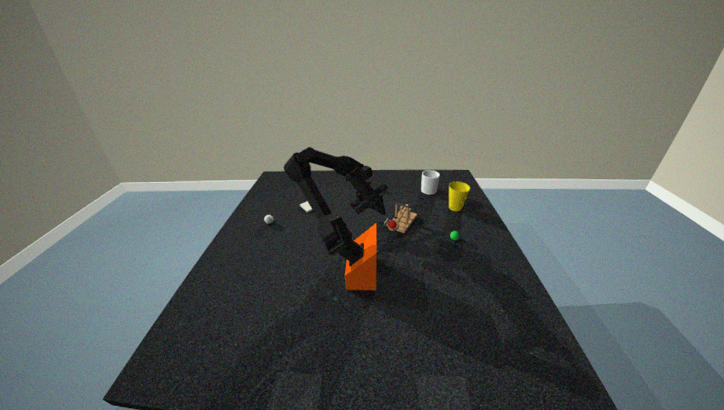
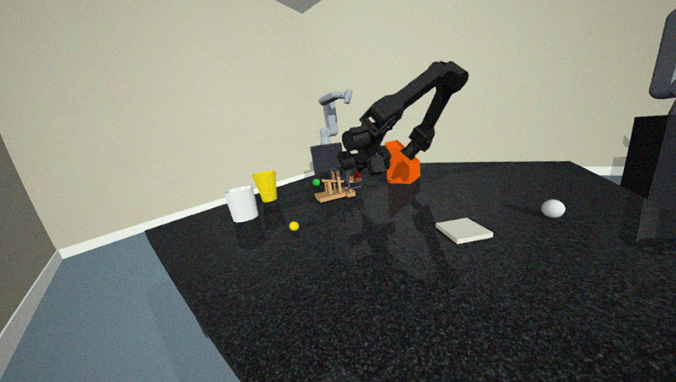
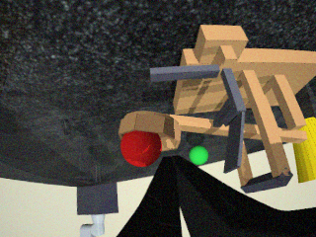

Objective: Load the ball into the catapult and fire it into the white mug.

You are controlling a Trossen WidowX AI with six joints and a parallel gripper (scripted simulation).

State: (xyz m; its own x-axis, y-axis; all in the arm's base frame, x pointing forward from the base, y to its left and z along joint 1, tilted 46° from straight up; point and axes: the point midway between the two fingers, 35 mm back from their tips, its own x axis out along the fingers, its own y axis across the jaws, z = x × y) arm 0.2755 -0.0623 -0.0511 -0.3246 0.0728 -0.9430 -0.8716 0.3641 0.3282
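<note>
The wooden catapult stands on the black table. The red ball sits in the cup at the end of its throwing arm. The white mug stands upright beyond the catapult, out of the wrist view. My gripper is shut and empty. Its tips are close to the catapult's cup, beside the red ball in the wrist view; whether they touch the cup is not clear. In the exterior view the fingertips are hard to make out.
A yellow cup stands near the mug. A green ball lies near the catapult, a yellow ball near the mug. A white ball and pale slab lie across the table.
</note>
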